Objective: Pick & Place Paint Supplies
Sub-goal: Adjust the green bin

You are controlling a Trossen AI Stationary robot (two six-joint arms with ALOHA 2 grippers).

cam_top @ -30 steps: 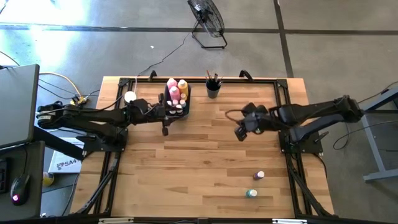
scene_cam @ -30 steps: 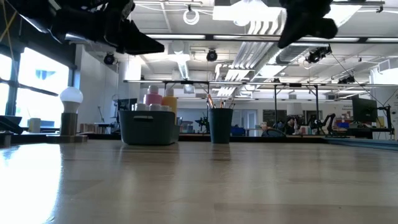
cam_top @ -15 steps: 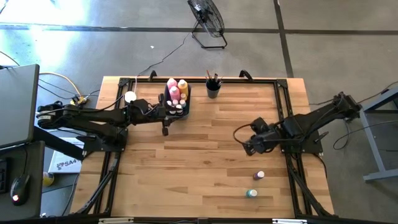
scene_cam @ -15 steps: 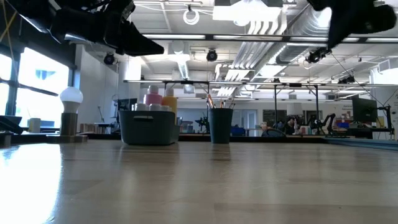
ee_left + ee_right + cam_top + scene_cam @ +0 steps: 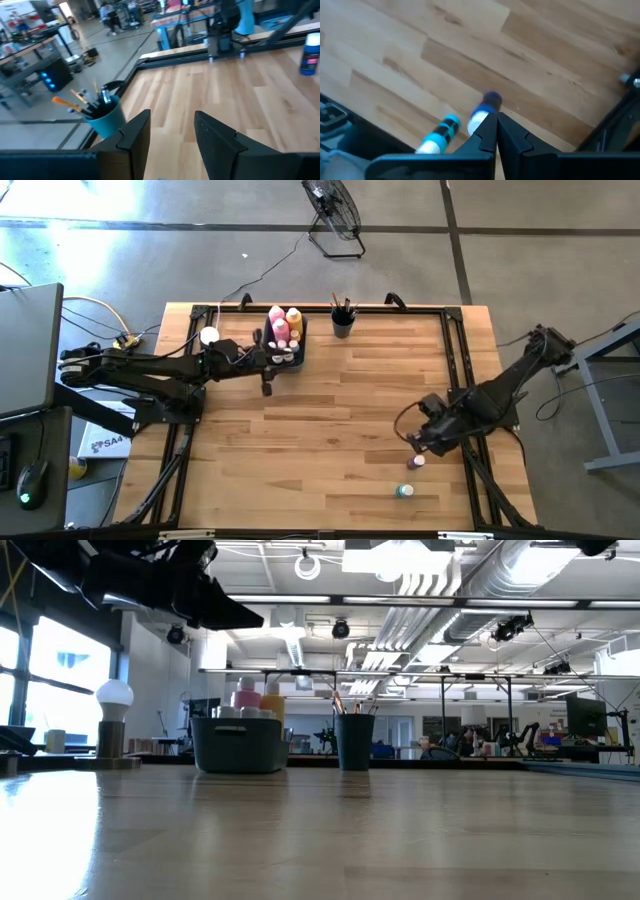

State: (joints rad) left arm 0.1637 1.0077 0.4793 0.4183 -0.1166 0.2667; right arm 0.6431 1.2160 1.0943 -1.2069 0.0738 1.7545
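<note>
A dark bin (image 5: 291,348) at the table's far left holds tall pink (image 5: 279,327) and yellow (image 5: 294,318) squeeze bottles and small white-capped bottles. Beside it a dark cup (image 5: 343,326) holds paintbrushes (image 5: 82,100). Near the right front, a purple paint bottle (image 5: 418,463) and a teal one (image 5: 404,491) stand on the table. My right gripper (image 5: 413,444) is shut and points down just above the purple bottle (image 5: 488,106), with the teal bottle (image 5: 443,131) beside it. My left gripper (image 5: 172,137) hovers open and empty at the bin's near side (image 5: 268,372).
A white knob on a round tan base (image 5: 209,335) stands left of the bin. Black frame rails (image 5: 455,360) run along the table's edges. Bare wood (image 5: 330,430) fills the middle of the table. In the low view the bin (image 5: 240,745) and the cup (image 5: 353,743) stand far back.
My right gripper has swung from mid-table toward the near right, tipping from a slant to point almost straight down and rolling about its axis. It now hangs over the purple bottle and has left the low view. It stayed shut. The bottles have not moved.
</note>
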